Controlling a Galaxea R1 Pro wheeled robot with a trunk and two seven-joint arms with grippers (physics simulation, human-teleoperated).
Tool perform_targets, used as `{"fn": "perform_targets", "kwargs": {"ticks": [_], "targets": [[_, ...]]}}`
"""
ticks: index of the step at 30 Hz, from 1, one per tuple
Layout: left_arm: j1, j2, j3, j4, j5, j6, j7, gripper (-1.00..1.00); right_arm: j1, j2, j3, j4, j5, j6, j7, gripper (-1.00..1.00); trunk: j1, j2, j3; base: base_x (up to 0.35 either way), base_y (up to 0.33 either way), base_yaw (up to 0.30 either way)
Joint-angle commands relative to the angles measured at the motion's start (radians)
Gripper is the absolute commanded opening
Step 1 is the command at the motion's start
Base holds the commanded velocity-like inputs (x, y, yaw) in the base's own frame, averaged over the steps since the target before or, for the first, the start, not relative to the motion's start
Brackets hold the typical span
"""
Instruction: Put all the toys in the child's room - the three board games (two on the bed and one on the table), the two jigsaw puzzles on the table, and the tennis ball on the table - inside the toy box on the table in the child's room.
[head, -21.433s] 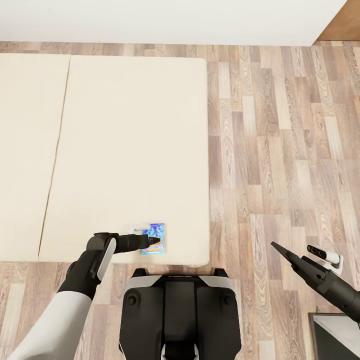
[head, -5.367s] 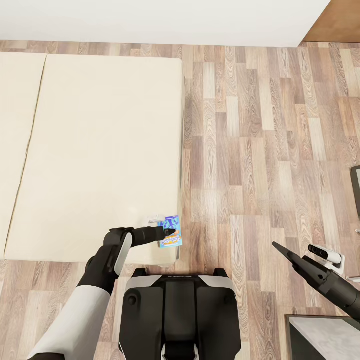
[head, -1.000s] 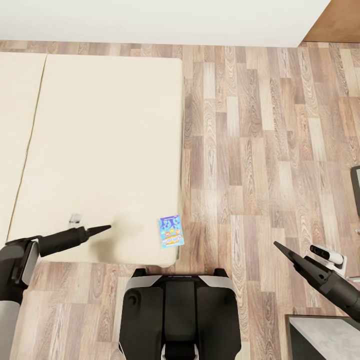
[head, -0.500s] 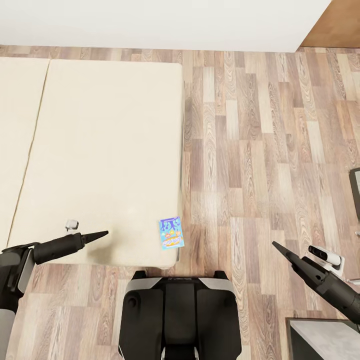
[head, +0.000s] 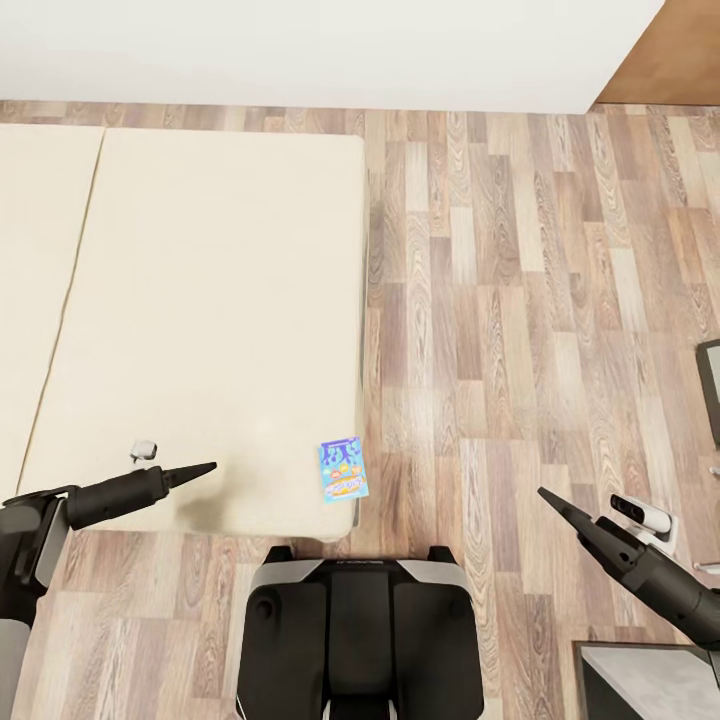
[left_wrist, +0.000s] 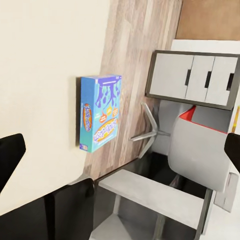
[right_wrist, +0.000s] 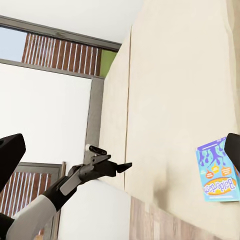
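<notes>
Hovering over the near edge of the bed (head: 220, 300), the left gripper (head: 195, 470) holds nothing; in the left wrist view its dark fingertips (left_wrist: 10, 155) sit at opposite margins with a wide gap between them, so the jaws stand fully spread. A board game (head: 342, 468) lies flat on the beige mattress at the near corner, well apart from the left gripper and toward the robot's right, its blue printed face up and one edge close to the mattress rim. The right gripper (head: 553, 503) hangs over the wooden floor (head: 520, 300), clear of the bed and of the board game, empty, its fingertips likewise at opposite margins of the right wrist view, jaws wide apart. A dark-grey cabinet (head: 650, 685) corner sits beside the right arm.
</notes>
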Motion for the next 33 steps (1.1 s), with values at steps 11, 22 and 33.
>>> {"fn": "perform_targets", "kwargs": {"ticks": [11, 22, 33], "targets": [[0.000, -0.001, 0.000, 0.000, 0.000, 0.008, 0.001, 1.00, 0.000, 0.000, -0.001, 0.000, -0.002, 0.009, 0.001, 1.00, 0.001, -0.001, 0.000, 0.000, 0.000, 0.000], [0.000, -0.003, 0.000, 0.000, -0.002, 0.004, 0.003, 1.00, 0.000, 0.001, 0.000, 0.000, -0.002, 0.008, 0.002, 1.00, 0.001, -0.001, 0.006, 0.000, 0.000, 0.000], [0.000, -0.003, 0.000, 0.000, 0.001, 0.003, 0.000, 1.00, 0.000, 0.007, -0.001, 0.000, -0.003, -0.026, 0.004, 1.00, 0.001, -0.001, 0.023, 0.000, 0.000, 0.000]]}}
